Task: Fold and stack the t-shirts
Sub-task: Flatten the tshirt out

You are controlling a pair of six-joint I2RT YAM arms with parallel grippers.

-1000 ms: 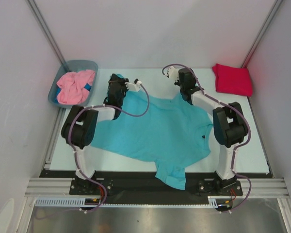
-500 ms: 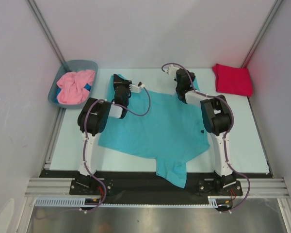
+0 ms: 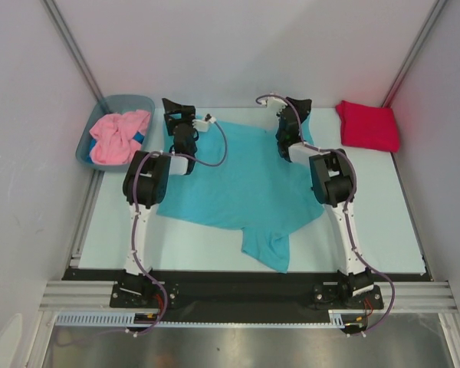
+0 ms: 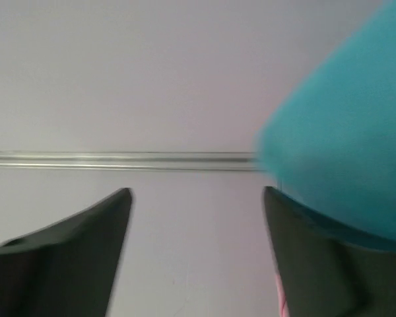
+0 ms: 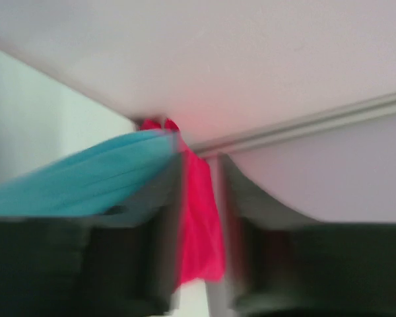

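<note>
The turquoise t-shirt (image 3: 245, 184) is being observed spread across the table (image 3: 383, 222), one sleeve reaching toward the near edge. At its far edge, the left gripper's (image 4: 197, 195) jaws are being held wide apart, with cloth draped over one finger and none between. The right gripper's (image 5: 198, 158) jaws are being held narrowly apart, cloth lying against one finger, and the folded red t-shirt (image 5: 197, 218) is being seen through the gap beyond.
</note>
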